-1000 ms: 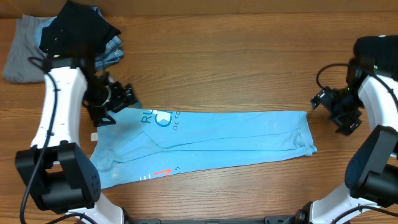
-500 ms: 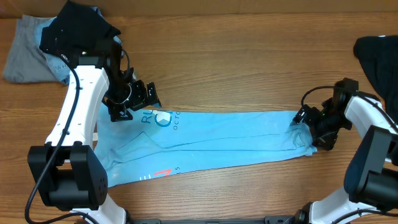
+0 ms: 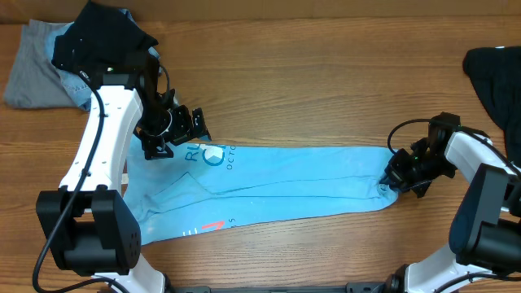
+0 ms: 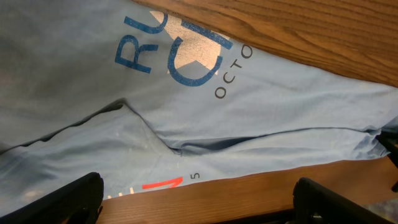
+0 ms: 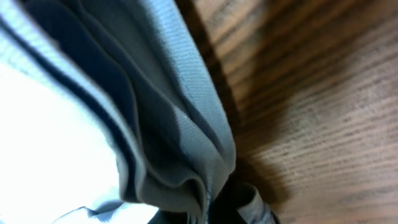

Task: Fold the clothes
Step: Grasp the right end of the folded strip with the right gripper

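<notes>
Overhead — wood-grain table under blue T-shirt

Inspected wooden table: brown, grain running side to side in the overhead view. Found lying flat across the near middle a light blue T-shirt, folded into a long band, with blue lettering at the left end, a small red mark near the lower left edge, and the right end bunched. Noted at the far left corner a grey garment heaped with a blue one and a black one; at the far right edge a dark garment, partly out of frame.
</notes>
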`<action>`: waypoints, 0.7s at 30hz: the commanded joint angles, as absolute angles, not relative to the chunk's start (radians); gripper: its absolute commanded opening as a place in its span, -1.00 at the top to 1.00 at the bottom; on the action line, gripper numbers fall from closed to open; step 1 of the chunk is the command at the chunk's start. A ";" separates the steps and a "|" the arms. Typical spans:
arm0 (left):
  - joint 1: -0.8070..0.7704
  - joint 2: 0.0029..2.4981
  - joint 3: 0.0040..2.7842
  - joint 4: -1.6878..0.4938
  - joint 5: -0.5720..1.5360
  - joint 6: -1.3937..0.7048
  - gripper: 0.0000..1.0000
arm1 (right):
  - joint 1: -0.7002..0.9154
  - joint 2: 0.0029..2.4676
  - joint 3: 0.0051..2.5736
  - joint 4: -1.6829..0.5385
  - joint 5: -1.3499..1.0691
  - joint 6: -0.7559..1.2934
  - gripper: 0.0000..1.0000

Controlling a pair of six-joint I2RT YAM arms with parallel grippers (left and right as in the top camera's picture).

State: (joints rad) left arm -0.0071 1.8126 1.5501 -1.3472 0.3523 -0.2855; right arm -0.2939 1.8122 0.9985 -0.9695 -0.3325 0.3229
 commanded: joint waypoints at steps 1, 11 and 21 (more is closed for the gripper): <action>-0.015 1.805 1.549 -1.357 0.356 -0.269 -1.00 | -0.298 1.824 1.042 -1.018 -0.253 0.386 0.92; -0.015 1.805 1.549 -1.353 0.360 -0.282 -1.00 | -0.238 1.684 1.160 -1.186 0.024 0.524 0.92; -0.015 1.805 1.549 -1.353 0.359 -0.293 -1.00 | 0.029 1.612 1.157 -1.208 0.059 0.582 0.92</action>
